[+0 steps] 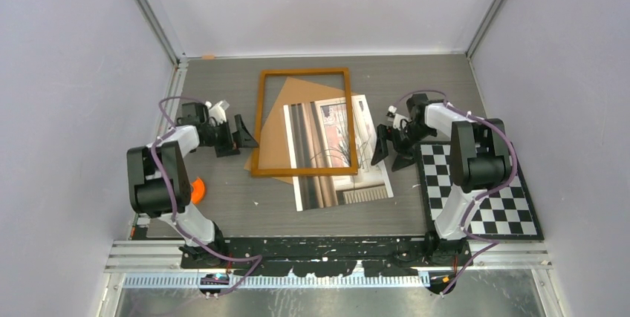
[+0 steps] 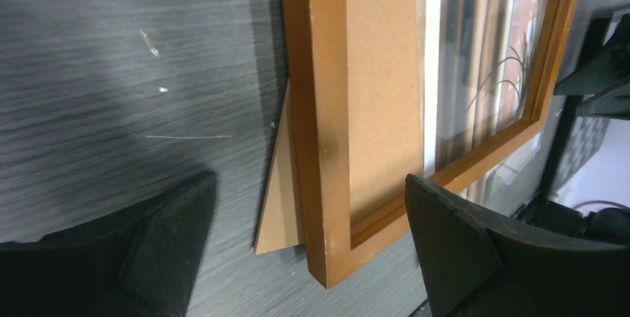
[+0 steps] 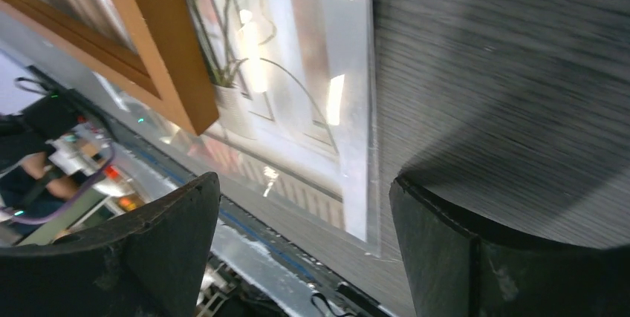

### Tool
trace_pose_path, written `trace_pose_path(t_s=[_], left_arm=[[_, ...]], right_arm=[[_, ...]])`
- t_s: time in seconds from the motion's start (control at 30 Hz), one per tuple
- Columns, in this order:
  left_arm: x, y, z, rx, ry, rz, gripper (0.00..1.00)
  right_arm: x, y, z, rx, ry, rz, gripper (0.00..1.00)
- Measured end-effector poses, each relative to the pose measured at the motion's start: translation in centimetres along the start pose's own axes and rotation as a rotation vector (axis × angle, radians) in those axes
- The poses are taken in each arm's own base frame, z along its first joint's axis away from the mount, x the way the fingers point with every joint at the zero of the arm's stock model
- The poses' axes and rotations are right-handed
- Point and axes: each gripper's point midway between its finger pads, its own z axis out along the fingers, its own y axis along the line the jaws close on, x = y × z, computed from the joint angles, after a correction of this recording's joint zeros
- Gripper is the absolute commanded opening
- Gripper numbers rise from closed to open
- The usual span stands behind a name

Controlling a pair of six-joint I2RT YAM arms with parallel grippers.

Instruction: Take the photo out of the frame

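Left tool (image 1: 239, 142) spreading wide beside frame (image 1: 258, 124), right tool (image 1: 392, 152) beside photo (image 1: 334, 192); both holding nothing. Frame lying over photo and backing board (image 1: 273, 139) on worktop (image 1: 223, 198).

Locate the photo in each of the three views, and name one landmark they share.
Top external: photo at centre, partly under the frame, sticking out past its near right corner.
Left wrist: photo upper right, inside the frame opening.
Right wrist: photo at centre, beside the frame corner.
Shared landmark: the frame's orange-brown border.
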Motion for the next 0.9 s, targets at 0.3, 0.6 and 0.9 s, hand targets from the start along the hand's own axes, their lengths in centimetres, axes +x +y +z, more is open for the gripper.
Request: trace_pose_path(t_s=[0.3, 0.6, 0.9], left_arm=[[1.5, -2.5, 2.7, 0.129, 0.059, -0.034, 0.8], [5.2, -7.2, 4.8, 0.203, 0.172, 0.014, 0.76], [3.7, -6.6, 3.4, 0.091, 0.093, 0.109, 0.87]], right_arm=[[0.6, 3.0, 1.6, -0.198, 0.084, 0.133, 0.82], [0.1, 4.9, 2.4, -0.282, 0.083, 0.158, 0.82], [0.3, 5.2, 2.6, -0.265, 0.089, 0.101, 0.82]])
